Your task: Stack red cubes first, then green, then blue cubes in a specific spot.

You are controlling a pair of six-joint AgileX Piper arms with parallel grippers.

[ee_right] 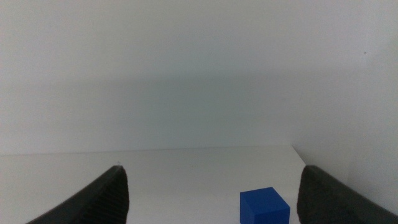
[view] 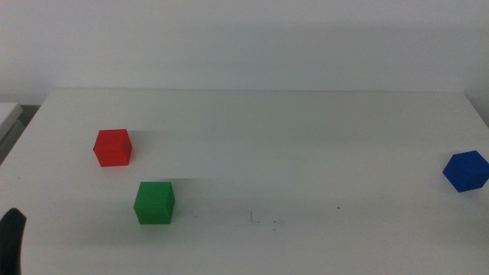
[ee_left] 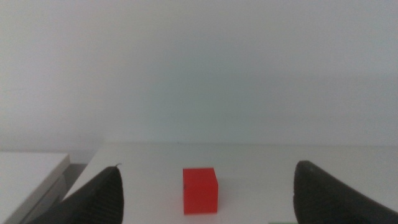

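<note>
**Ana:** On the table (view: 306,130), nothing is stacked yet. The red cube (view: 112,147) is sitting at about nine o'clock from the middle, the green cube (view: 154,202) just beside it toward five o'clock, and the blue cube (view: 466,170) well apart at three o'clock by the edge. All three are lying singly, touching nothing, so I am judging every step as still to do, beginning with the red one.

**Ben:** And the claws?

**Ana:** The left claw (ee_left: 205,199) is standing spread wide with the red cube ahead between its jaws, gripping nothing. The right claw (ee_right: 211,199) is likewise spread and empty, the blue cube ahead of it.

**Ben:** What are we missing?

**Ana:** Both arms are staying out of the overhead picture, save a dark sliver at seven o'clock, probably the left claw. The wrist pictures are cutting off the jaw bases and the blue cube's lower part. No marked stacking spot is showing anywhere.
</note>
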